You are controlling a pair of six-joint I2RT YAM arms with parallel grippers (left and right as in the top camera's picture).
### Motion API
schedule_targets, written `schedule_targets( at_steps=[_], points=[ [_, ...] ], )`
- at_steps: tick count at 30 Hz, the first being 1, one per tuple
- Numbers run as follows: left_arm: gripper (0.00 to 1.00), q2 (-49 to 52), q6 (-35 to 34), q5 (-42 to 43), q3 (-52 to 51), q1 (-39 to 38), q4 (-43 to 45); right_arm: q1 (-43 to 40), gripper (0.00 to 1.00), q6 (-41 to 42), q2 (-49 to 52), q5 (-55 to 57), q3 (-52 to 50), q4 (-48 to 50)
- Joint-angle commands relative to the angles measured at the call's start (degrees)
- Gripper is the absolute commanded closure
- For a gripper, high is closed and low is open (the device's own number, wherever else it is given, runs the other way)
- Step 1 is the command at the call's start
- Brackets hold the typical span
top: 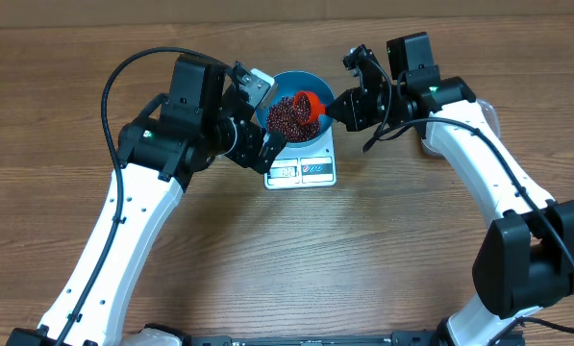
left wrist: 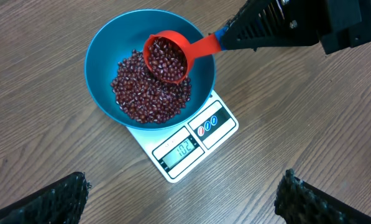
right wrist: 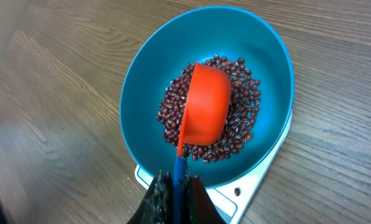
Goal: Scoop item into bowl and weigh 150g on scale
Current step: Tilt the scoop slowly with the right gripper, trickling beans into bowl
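At 9 o'clock of the bowl: left gripper, fingers spread wide, gripping nothing. Hovers there, likely as a lookout, with the wrist camera aimed down so that bowl and scale are both in sight.

In the middle: bowl set on the scale, hiding most of the platform and overhanging toward 12 o'clock, with only the front strip bare at 6 o'clock. Placed so, presumably, to weigh whatever lands inside while leaving the readout uncovered. Beans heaped in the bowl's bottom; none seen on the table.

On the bare strip: display, showing what looks like 102, so judged short of the target, with more to add. Next to it, three small oval buttons, one marked red, two blue; print too small to read. No brand legible.

Over the bowl's 3 o'clock half: red scoop, loaded with beans, mouth tipped toward 9 o'clock, handle running out to 3 o'clock. Held inside the rim and above the heap, probably so the pour lands in the bowl and can be metered in small amounts.

At 3 o'clock: right gripper, fingers pinched together on the handle's blue end.
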Motion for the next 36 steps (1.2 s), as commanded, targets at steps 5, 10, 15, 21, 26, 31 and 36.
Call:
schedule_targets(
  at_steps=[5,10,15,21,26,31,36],
  points=[
    [0.00,-1.3,1.1,0.9,0.9,-0.1,0.1,1.9,0.96,-3.0,-3.2,5.3,1.9,-0.7],
    [0.00,-1.3,1.1,0.9,0.9,-0.1,0.1,2.2,0.96,-3.1,-3.5,3.4,1.9,-0.1],
    [0.00,-1.3,1.1,0.9,0.9,-0.1,0.1,3.0,0.97,0.3,-3.8,7.7,1.9,0.9],
    [0.00,-1.3,1.1,0.9,0.9,-0.1,0.1,3.5,0.96,-4.5,-3.9,6.1,1.9,-0.1],
    [0.00,-1.3,1.1,0.9,0.9,-0.1,0.1,3.8,0.96,-4.5,-4.2,5.2,1.9,-0.1],
    [0.00,-1.3,1.1,0.9,0.9,-0.1,0.1,4.0,0.96,-1.8,-4.9,8.3,1.9,0.7],
    [0.00,-1.3,1.1,0.9,0.9,-0.1,0.1,4.2,0.96,-7.1,-5.4,5.9,1.9,-0.6]
  ],
)
